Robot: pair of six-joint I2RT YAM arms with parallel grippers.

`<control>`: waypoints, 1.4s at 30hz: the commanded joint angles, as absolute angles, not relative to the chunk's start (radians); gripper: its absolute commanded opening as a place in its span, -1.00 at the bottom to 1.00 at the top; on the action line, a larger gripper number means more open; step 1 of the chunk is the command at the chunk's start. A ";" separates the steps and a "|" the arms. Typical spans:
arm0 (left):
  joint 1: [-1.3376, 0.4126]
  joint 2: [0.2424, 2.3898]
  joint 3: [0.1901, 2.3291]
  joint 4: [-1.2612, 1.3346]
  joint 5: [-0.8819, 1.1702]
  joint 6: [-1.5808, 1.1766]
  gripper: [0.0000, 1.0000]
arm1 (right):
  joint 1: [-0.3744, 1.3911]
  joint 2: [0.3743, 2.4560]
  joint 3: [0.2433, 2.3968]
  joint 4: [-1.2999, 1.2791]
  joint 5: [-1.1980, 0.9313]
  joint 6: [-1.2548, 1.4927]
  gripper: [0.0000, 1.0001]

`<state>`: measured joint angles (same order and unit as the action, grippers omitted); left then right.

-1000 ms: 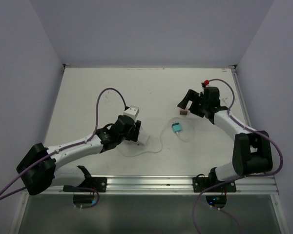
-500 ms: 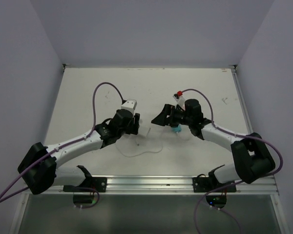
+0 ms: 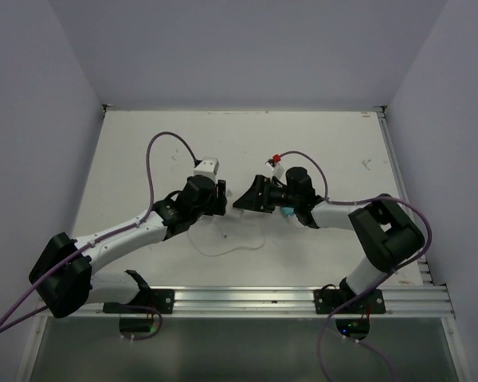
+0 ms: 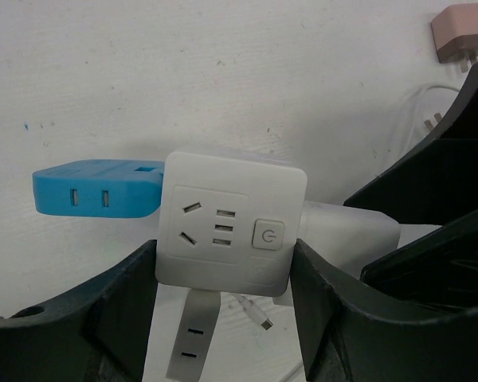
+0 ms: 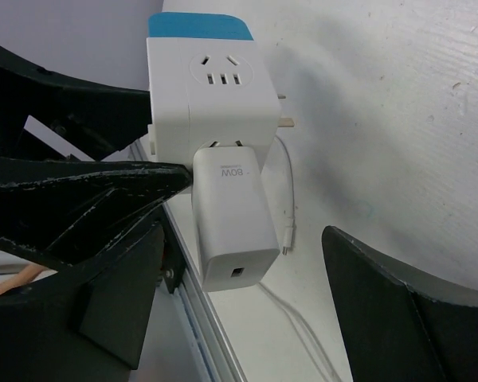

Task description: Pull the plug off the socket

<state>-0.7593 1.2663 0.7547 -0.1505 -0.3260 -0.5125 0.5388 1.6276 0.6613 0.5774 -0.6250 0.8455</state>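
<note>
Plug [image 5: 231, 215]: white charger block, "80W" printed on its face, seated in one side of the socket [image 5: 211, 87]. No gap shows at the joint.
Socket: white cube. Outlets and a power button are on the face toward the left wrist camera. Two metal pins stick out of another side.
Location: over the middle of the worktop [image 3: 143, 151], between the two wrists. In the top view the grippers mostly hide both parts.
Left gripper [image 4: 223, 259]: jaws clamped on the socket, with black fingers [image 4: 115, 306] flat against two opposite sides.
Right gripper [image 5: 257, 203]: jaws apart, straddling the plug. One of its fingers [image 5: 103, 195] has its tip right at the plug's edge. The other sits clear of the plug, with bare worktop showing between.
Plug contact: can't tell whether that near fingertip actually touches.
Plug port: small port on the free end, facing the right wrist camera.
Cable [image 3: 223, 248]: thin white lead in a loose loop on the worktop, on the near side of the grippers. In the right wrist view a loose end lies just beside the plug.
Blue adapter [image 4: 95, 191]: held up with the socket, attached to its side opposite the plug.
Pink charger [image 4: 460, 32]: small, on the worktop, well apart from the socket, in the corner of the left wrist view.
Arms: both reach inward, wrists facing each other near centre.
</note>
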 commanded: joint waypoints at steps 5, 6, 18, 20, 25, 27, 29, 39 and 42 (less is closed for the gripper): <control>-0.750 1.253 0.801 -0.032 -0.376 -0.566 -1.00 | 0.552 1.680 0.673 0.730 -0.666 0.888 0.07; -0.750 1.255 0.802 -0.035 -0.380 -0.568 -1.00 | 0.554 1.683 0.670 0.738 -0.667 0.893 -0.07; -0.718 1.186 0.755 -0.038 -0.525 -0.574 -1.00 | 0.517 1.694 0.614 0.790 -0.683 0.905 -1.00; -0.700 1.163 0.736 -0.032 -0.543 -0.577 -1.00 | 0.499 1.692 0.589 0.816 -0.702 0.919 -1.00; -0.635 1.138 0.687 -0.031 -0.566 -0.595 -1.00 | 0.446 1.677 0.546 0.841 -0.733 0.931 -1.00; -0.624 1.140 0.673 -0.025 -0.584 -0.603 -1.00 | 0.437 1.667 0.540 0.816 -0.739 0.919 -1.00; -0.615 1.149 0.673 -0.025 -0.621 -0.604 -1.00 | 0.433 1.655 0.534 0.798 -0.742 0.904 -1.00; -0.614 1.219 0.710 -0.081 -0.750 -0.609 -1.00 | 0.430 1.575 0.548 0.591 -0.712 0.804 -1.00; -0.615 1.229 0.713 -0.118 -0.788 -0.629 -1.00 | 0.425 1.566 0.540 0.591 -0.704 0.805 -1.00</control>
<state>-0.7155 1.2316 0.6853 -0.0319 -0.2905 -0.6559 0.4889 1.6104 0.5888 0.7372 -0.6716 0.8810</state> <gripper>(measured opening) 0.645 0.397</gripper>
